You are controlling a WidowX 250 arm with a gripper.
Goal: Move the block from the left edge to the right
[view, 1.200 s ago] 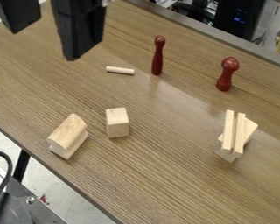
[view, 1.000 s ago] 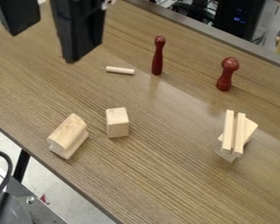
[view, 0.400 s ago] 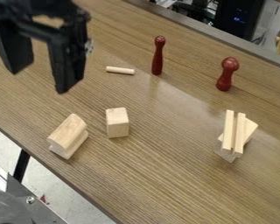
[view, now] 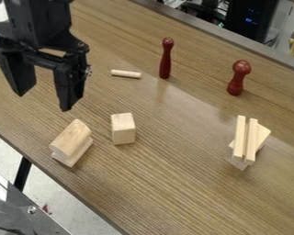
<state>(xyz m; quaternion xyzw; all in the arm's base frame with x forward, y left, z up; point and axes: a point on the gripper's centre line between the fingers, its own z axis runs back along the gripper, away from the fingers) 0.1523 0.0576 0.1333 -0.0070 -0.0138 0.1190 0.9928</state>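
Note:
The black gripper (view: 43,102) hangs open at the upper left, above the table, with nothing between its fingers. Below it and slightly to the right, a light wooden block (view: 71,142) with a rounded top and grooved side lies tilted near the table's left edge. A smaller, upright wooden block (view: 123,129) stands just to its right, the two apart. The gripper touches neither of them.
Behind the blocks lies a short wooden dowel (view: 126,74). Two dark red pins, one slim (view: 166,58) and one round-headed (view: 238,77), stand farther back. Stacked wooden pieces (view: 245,140) sit at the right. The table's edge (view: 70,193) slants along the lower left.
From the top edge, the gripper has come down and slightly left, nearer the blocks, and more of the arm shows. The blocks and pins are where they were.

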